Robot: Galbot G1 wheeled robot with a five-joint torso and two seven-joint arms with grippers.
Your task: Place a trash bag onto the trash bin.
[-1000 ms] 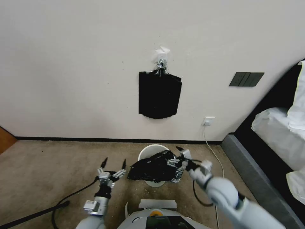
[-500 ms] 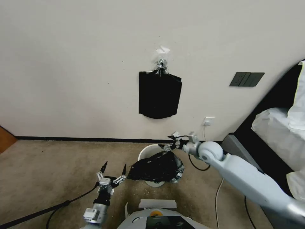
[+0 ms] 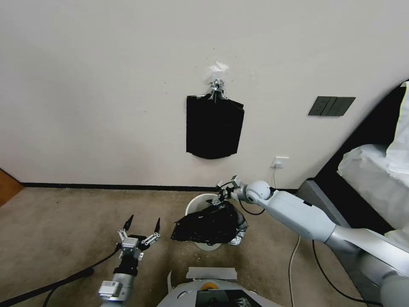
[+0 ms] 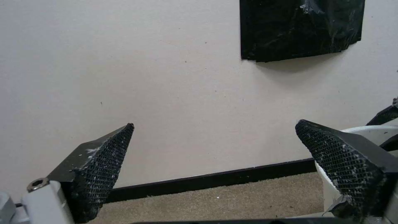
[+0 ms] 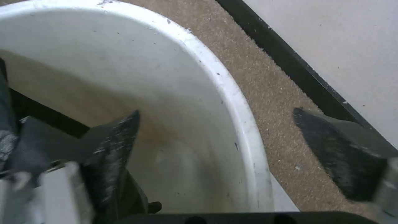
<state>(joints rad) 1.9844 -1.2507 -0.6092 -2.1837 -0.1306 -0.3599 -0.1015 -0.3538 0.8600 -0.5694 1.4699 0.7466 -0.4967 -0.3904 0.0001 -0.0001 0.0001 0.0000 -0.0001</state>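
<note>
Nearest, low on the robot's left, the left pincer point(image 3: 142, 224) hangs over the carpet point(image 3: 64, 221) with its two black fingers spread wide and nothing between them. It sits well apart from the bin, pointing toward the wall.

A little farther on, the cream-white bin point(image 3: 200, 204) stands on the carpet close to the wall. The bag point(image 3: 211, 224), crinkled and glossy black, lies bunched over the bin's near rim and front side, leaving the far part of the opening bare.

The right arm reaches in from the right, and the right pincer point(image 3: 221, 192) hovers at the bin's far rim, just above the bag's top edge. In the right wrist view its fingers point(image 5: 114, 140) are parted and empty, one over the inside of the bin point(image 5: 174, 102), the other outside over the carpet.

On the wall point(image 3: 106, 85) behind, a flat black bundle point(image 3: 214, 126) hangs from a metal clip point(image 3: 217, 87).
</note>
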